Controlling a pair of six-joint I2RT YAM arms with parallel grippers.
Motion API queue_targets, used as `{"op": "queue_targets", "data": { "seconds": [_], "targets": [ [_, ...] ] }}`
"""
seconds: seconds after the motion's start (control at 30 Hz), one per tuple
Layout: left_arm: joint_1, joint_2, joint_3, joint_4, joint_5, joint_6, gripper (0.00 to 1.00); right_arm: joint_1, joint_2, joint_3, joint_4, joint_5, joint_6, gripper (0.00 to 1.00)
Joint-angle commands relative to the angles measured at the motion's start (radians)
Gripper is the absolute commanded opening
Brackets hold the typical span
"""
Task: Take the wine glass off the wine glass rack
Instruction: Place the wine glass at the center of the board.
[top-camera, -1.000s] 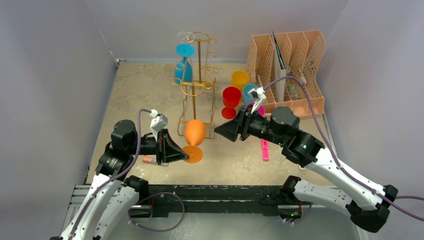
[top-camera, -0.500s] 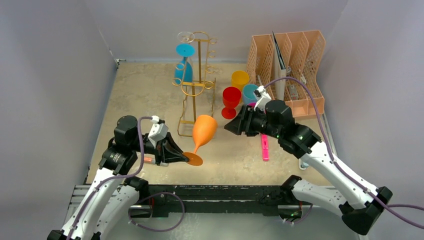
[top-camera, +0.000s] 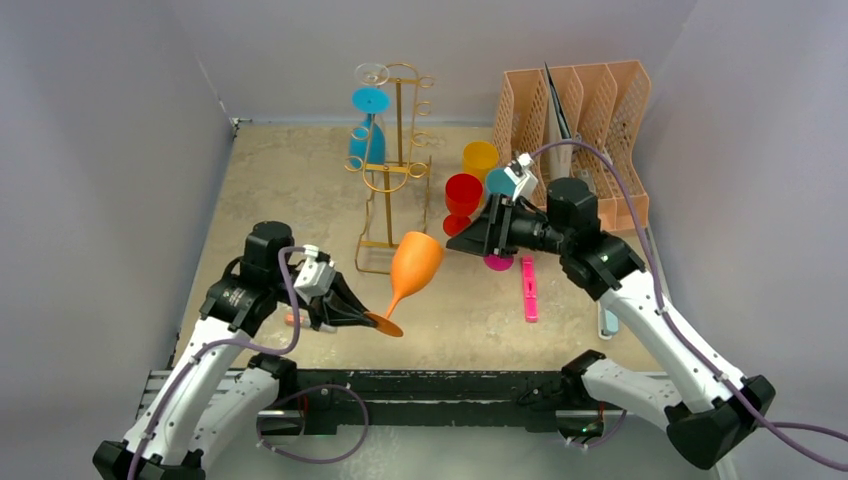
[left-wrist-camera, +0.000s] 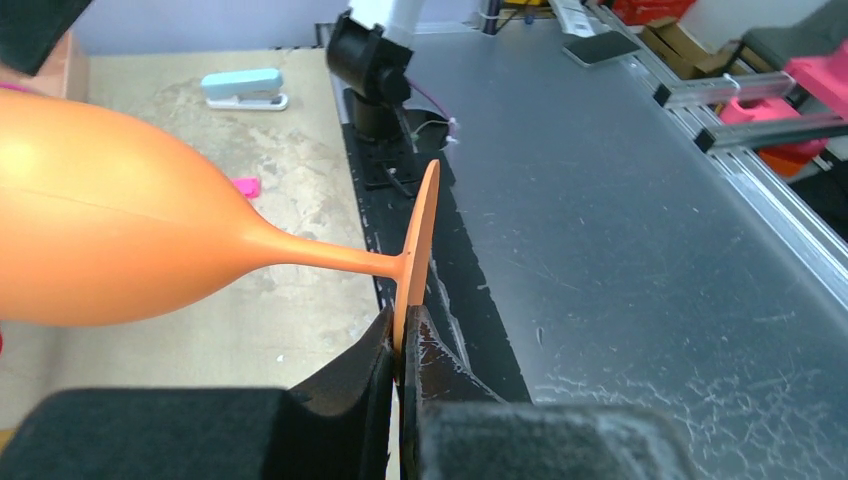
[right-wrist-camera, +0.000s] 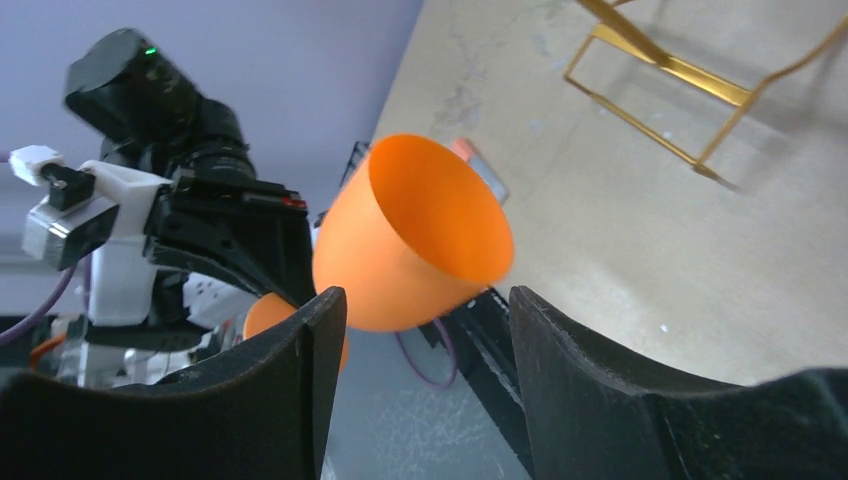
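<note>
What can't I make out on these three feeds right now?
Top view: magenta object under the right gripper, mostly covered by it; unidentifiable.
Left wrist view: orange wine glass, bowl cut off at the left edge; rim unseen.
Right wrist view: wine glass rack, only base wires show; the rest is past the top edge.
Top view: small item beside the left gripper, partly hidden, too small to name.
</note>
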Motion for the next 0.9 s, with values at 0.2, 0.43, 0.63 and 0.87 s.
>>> {"op": "queue_targets", "data": {
  "seconds": [0.2,0.43,0.63,0.87],
  "targets": [
    [-0.003,0.258,0.201,-0.903,0.308,1.142,0.0,-0.002,0.106,0.061,0.177,-0.206,0.046,0.66],
    [-0.002,0.362,0.231,-1.106,0.306,1.426,0.0,-0.002,0.145,0.056,0.22,-0.292,0.115,0.65],
    [-0.001,0.339,0.261,-1.105,0.267,1.374,0.0,-0.002,0.172,0.065,0.193,-0.32,0.109,0.65],
    [0.0,0.356,0.285,-1.106,0.239,1.343,0.0,0.033,0.218,0.1,0.253,-0.421,0.147,0.58]
  ]
}}
